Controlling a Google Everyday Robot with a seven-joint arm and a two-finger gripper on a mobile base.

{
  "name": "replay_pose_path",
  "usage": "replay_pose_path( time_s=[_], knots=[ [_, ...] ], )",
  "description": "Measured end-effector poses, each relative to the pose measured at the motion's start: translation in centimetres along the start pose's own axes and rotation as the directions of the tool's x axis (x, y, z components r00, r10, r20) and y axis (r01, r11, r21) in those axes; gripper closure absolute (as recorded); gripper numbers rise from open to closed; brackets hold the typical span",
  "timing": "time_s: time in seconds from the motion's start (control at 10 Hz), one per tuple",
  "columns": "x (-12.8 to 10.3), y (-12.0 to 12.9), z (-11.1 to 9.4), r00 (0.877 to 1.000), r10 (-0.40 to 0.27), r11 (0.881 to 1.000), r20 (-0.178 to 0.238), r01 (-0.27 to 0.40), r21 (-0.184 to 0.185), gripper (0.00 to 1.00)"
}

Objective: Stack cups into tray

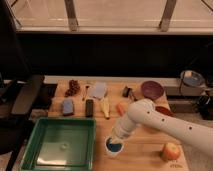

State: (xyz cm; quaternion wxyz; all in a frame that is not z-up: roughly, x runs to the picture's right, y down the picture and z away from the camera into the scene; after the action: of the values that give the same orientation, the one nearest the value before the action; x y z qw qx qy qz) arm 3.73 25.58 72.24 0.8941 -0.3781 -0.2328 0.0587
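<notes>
The green tray (35, 150) sits at the front left of the wooden table, with nothing in it. A blue cup (114, 146) sits nested inside a white cup (108, 150) just right of the tray, near the table's front edge. My gripper (117, 136) reaches down from the right on a white arm and is right over the cups, at the blue cup's rim. The arm hides the gripper's tips.
An apple (170, 150) lies at the front right. A purple bowl (151, 89) and a red bowl (165, 111) are at the back right. A banana (105, 106), a dark bar (89, 107), a blue sponge (67, 106), grapes (74, 87) and a packet (99, 90) lie behind the tray.
</notes>
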Motion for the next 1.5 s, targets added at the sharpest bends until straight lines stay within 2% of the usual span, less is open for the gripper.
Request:
replay_pose_path(
  time_s=[0.1, 0.5, 0.6, 0.7, 0.8, 1.1, 1.2, 1.3, 1.4, 1.5],
  knots=[
    [-0.2, 0.0, -1.0, 1.000, -0.004, 1.000, -0.005, 0.004, 0.013, 1.00],
    [-2.2, -0.9, -7.5, 0.999, -0.046, 0.994, -0.026, 0.048, 0.097, 1.00],
    [-3.7, -1.4, -9.1, 0.996, -0.086, 0.989, -0.025, 0.089, 0.116, 1.00],
    [-5.2, -1.7, -9.6, 0.993, -0.120, 0.985, -0.020, 0.121, 0.119, 1.00],
    [-7.0, -2.1, -9.5, 0.987, -0.158, 0.980, -0.009, 0.158, 0.117, 1.00],
    [-12.5, -3.5, -7.0, 0.964, -0.263, 0.961, 0.044, 0.257, 0.104, 1.00],
    [-15.2, -4.2, -5.6, 0.948, -0.309, 0.949, 0.074, 0.302, 0.093, 1.00],
    [-16.6, -4.5, -4.8, 0.938, -0.334, 0.941, 0.088, 0.327, 0.085, 1.00],
    [-18.7, -5.0, -3.7, 0.921, -0.375, 0.927, 0.110, 0.368, 0.075, 1.00],
    [-19.7, -5.3, -3.1, 0.908, -0.400, 0.917, 0.122, 0.394, 0.067, 1.00]
  ],
)
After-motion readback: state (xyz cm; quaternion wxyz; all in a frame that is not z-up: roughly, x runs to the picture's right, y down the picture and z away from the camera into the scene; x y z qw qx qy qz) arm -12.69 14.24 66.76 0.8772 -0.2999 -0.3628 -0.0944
